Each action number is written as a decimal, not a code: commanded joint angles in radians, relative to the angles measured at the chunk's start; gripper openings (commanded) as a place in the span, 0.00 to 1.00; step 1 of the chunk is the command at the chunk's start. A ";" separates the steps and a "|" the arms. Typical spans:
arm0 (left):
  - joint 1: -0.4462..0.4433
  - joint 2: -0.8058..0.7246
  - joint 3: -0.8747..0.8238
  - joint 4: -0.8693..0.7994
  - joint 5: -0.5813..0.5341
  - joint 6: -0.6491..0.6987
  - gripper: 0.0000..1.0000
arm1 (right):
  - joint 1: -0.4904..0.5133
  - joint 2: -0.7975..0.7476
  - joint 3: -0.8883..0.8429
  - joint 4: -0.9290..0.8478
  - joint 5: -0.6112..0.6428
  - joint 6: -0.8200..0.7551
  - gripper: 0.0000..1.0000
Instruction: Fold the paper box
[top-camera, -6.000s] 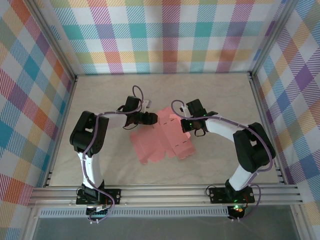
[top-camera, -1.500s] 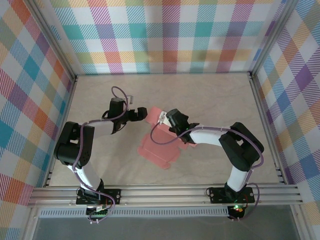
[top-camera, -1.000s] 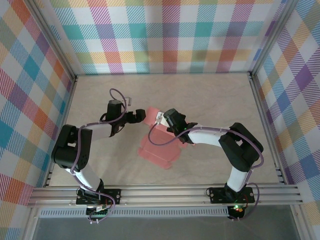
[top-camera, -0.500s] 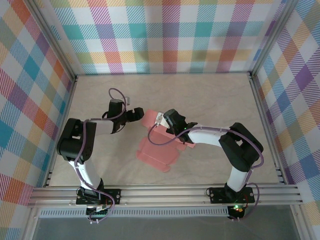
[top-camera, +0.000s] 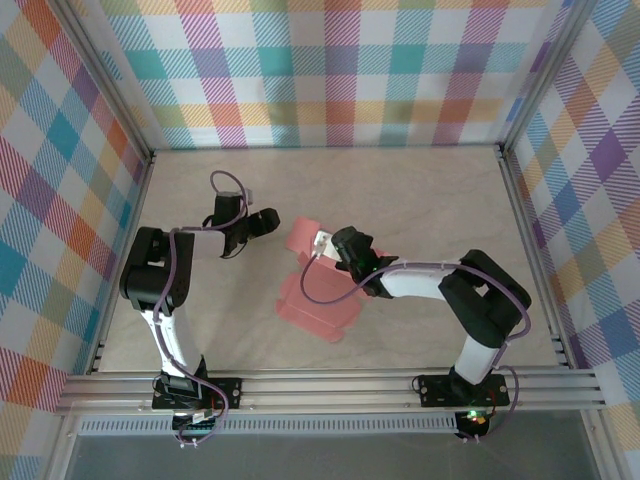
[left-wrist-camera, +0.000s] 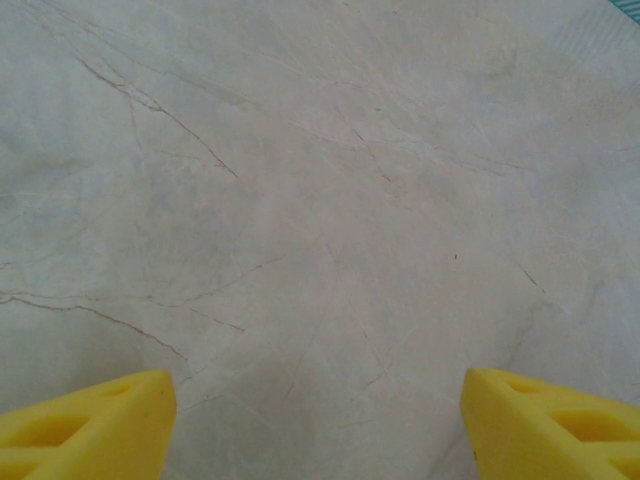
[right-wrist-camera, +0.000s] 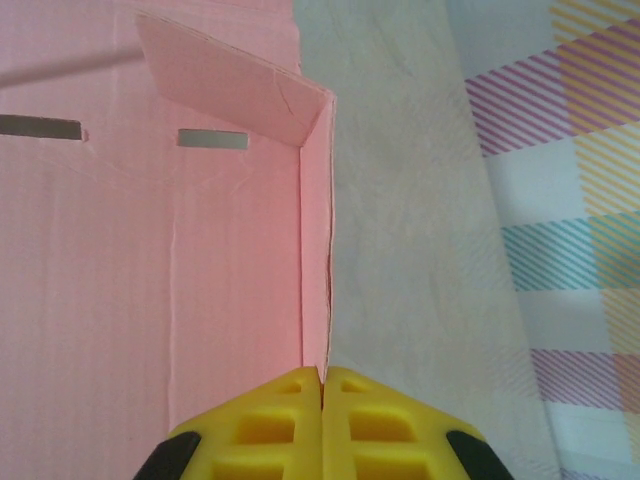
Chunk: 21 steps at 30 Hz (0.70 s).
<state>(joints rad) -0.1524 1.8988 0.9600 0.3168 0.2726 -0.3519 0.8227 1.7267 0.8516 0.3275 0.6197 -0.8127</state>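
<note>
Your left gripper (top-camera: 268, 219) has pulled back from the paper box (top-camera: 318, 302). Half a second ago its tips were at the raised far flap; now it sits apart from the card, toward the left edge of the worktop (top-camera: 430, 190). From its wrist camera you see the left gripper (left-wrist-camera: 315, 430) spread wide, one yellow finger (left-wrist-camera: 90, 430) in each lower corner and bare marbled worktop (left-wrist-camera: 320, 200) between them.

Your right gripper (top-camera: 320, 244) has kept its place at the far end of the box. Six seconds ago the card lay as a wider, flatter sheet; it now covers less of the worktop, and one panel stands up.

In the right wrist view the right gripper (right-wrist-camera: 322, 378) is pressed together on the edge of that upright panel, pinching the thin card. The flat part of the paper box (right-wrist-camera: 150, 260) spreads to the left of the panel. Two narrow slots (right-wrist-camera: 212, 139) cut it near the top, and a small tab (right-wrist-camera: 230, 90) leans inward from the panel's far corner.

The box lies about the middle of the worktop. Its long axis runs roughly from the near edge to the far edge, slightly askew. The raised flap points to the far edge, and the broader flat part lies toward the near edge.
</note>
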 joint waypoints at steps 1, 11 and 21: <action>0.012 0.030 0.030 -0.039 0.025 -0.006 0.75 | 0.028 -0.019 -0.018 0.141 0.063 -0.085 0.00; 0.017 0.070 0.064 -0.042 0.107 0.015 0.77 | 0.097 -0.062 -0.067 0.243 0.126 -0.230 0.00; 0.004 0.053 0.041 0.021 0.287 0.083 0.73 | 0.104 -0.076 -0.077 0.288 0.126 -0.246 0.00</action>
<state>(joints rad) -0.1318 1.9366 1.0100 0.2981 0.4278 -0.3130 0.9226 1.6852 0.7811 0.5613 0.7265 -1.0504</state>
